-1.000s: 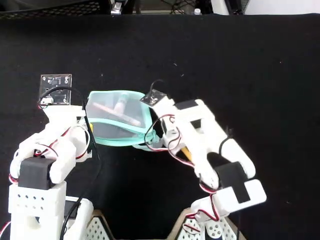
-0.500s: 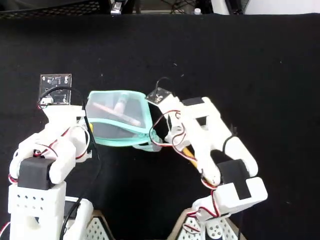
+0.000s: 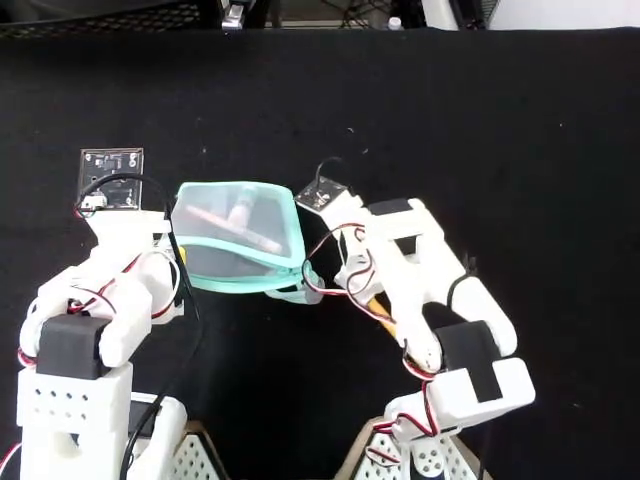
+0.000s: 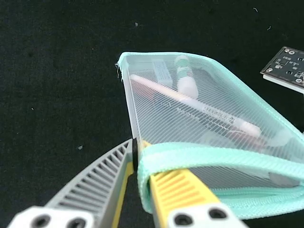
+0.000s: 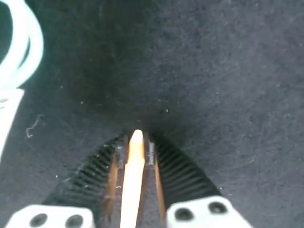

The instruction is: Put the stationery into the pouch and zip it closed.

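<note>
Right gripper (image 5: pixel 137 138), shifted off the translucent mint pouch (image 4: pixel 190 114), pinches a slim orange stick (image 5: pixel 131 175); left gripper (image 4: pixel 138 154) clamps the pouch.

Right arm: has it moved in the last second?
Yes. In the high view the right arm has shifted slightly to the right, away from the pouch, which has stayed put.
</note>
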Action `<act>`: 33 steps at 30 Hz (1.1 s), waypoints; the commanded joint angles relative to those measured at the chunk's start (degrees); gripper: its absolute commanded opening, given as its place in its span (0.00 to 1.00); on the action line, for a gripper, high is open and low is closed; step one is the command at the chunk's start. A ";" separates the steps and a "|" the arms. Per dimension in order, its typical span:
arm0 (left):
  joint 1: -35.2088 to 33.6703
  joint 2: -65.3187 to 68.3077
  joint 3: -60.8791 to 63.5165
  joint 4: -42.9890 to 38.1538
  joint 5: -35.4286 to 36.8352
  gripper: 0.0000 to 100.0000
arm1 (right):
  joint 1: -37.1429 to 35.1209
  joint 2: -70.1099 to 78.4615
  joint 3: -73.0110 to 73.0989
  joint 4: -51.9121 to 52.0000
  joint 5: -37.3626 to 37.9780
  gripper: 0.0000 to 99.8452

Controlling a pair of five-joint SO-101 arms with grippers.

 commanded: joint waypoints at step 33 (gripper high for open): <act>0.13 -0.70 0.66 -1.14 -0.09 0.03 | -24.09 -80.66 -10.77 -4.48 -24.26 0.01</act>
